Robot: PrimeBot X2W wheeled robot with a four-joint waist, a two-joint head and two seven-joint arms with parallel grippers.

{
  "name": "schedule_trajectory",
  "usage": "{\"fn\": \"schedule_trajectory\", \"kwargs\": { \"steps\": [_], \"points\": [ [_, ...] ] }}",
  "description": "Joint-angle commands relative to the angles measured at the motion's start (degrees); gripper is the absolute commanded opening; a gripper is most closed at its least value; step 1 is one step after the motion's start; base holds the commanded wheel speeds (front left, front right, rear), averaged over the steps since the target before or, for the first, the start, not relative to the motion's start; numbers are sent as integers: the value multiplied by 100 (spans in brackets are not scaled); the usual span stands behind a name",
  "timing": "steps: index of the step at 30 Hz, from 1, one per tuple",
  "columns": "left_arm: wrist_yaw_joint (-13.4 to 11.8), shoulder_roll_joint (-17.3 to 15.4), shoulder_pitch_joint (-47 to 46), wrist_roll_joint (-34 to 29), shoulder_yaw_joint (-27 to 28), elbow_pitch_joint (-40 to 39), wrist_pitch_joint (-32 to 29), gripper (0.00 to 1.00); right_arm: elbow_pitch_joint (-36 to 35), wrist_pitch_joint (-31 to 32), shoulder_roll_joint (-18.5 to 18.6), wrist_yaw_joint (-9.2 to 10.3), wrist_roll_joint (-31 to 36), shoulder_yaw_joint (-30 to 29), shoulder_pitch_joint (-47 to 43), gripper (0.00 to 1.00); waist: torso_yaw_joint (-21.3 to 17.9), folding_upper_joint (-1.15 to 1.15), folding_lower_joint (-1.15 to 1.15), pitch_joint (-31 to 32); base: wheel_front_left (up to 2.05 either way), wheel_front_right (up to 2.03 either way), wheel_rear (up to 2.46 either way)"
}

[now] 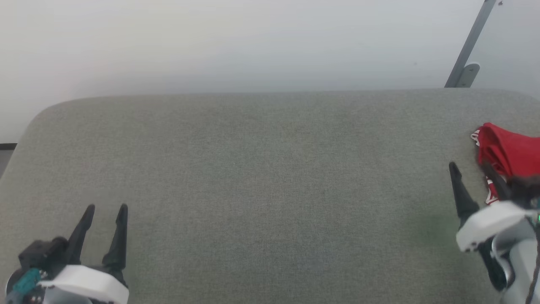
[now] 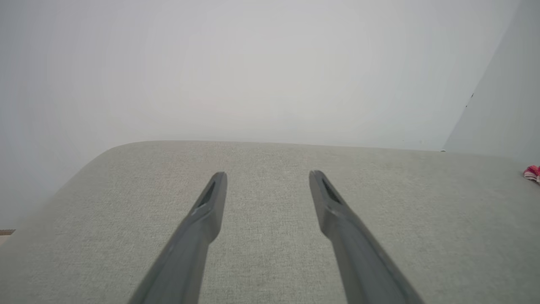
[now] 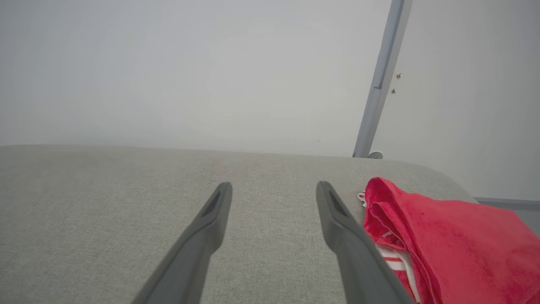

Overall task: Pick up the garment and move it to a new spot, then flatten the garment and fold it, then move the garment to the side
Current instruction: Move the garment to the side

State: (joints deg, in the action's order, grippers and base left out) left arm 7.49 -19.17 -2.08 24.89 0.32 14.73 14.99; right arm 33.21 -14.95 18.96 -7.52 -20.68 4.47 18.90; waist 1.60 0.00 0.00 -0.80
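Garment [image 3: 455, 236] lies bunched just beside the right jaws, which stand wide and empty, one finger [image 3: 358, 253] overlapping its near fold in head view. Left jaws, equally wide and empty, hover well apart from it over bare tabletop [image 1: 270, 190]. Closing from here would likely pinch only air and leave the heap at the tabletop's right end, where it sits. Right wrist view reveals striped trim [image 3: 394, 264] tucked beneath the red folds; head view cuts the garment off at its border.
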Motion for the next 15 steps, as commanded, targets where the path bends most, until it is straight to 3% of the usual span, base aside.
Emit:
{"fn": "schedule_trajectory", "kwargs": {
  "steps": [1,15],
  "points": [
    [-6,-10,73,-41,4,-6,23,100,-85,-26,-68,7,30,-51,-126,100,1,0,0,10,0,0,0],
    [-6,28,452,-43,172,-186,23,100,-1031,-27,-570,4,329,-468,-1277,100,-36,0,0,103,0,0,0]
  ]
}}
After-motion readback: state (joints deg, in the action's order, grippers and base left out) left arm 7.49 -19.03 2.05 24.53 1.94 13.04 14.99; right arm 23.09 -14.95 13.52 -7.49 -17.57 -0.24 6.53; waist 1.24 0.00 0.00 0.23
